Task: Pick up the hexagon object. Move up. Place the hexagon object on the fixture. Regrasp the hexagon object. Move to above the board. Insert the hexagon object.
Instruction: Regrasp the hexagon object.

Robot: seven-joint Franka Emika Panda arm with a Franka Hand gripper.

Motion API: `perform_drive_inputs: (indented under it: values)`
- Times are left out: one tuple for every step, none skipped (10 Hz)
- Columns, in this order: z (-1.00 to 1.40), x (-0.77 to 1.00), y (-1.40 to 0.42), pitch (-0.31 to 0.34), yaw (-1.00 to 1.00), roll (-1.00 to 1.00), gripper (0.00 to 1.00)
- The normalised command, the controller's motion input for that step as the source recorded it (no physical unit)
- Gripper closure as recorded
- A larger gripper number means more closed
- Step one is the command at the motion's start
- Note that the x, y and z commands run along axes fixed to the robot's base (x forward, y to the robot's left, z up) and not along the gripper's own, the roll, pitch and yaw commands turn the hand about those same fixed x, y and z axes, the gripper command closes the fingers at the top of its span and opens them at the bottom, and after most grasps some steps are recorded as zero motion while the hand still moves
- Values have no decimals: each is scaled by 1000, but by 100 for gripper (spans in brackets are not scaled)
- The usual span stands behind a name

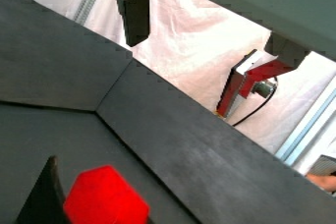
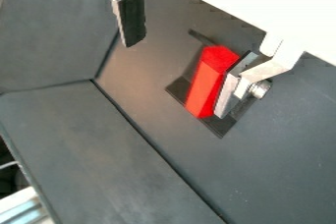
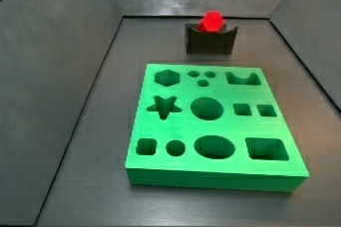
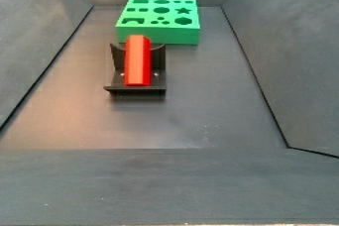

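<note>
Green board point(image 3: 213, 121) in front, smooth red hexagon object point(image 4: 137, 59) lying on fixture point(image 4: 134, 86), end effector point(image 2: 191, 41) raised above, jaws apart, empty.

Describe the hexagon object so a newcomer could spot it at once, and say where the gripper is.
Start at the big green board; just off one edge stands the dark fixture. Lying in its notch is the hexagon object, a smooth bright red peg, the only red thing there. The gripper is open and raised clear of it in a wrist view.
</note>
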Motion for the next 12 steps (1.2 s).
perform_drive_inputs:
  values:
    - [-1000, 45, 69, 44, 168, 117, 0]
    - [-1000, 56, 63, -6, 163, 96, 0]
    - [-1000, 59, 62, -29, 156, 87, 0]
    - [-1000, 69, 56, -73, 132, 74, 0]
    - [-1000, 80, 53, -107, 101, 70, 0]
    - [-1000, 84, 47, -120, 70, 75, 0]
    - [-1000, 91, 40, -125, 43, 76, 0]
    - [-1000, 97, 38, -118, 16, 70, 0]
    - [-908, 99, 29, -101, -14, 68, 0]
    - [-752, 86, 21, -86, -28, 72, 0]
    - [-552, 77, 12, -62, -38, 68, 0]
    - [-453, 72, 12, -50, -37, 69, 0]
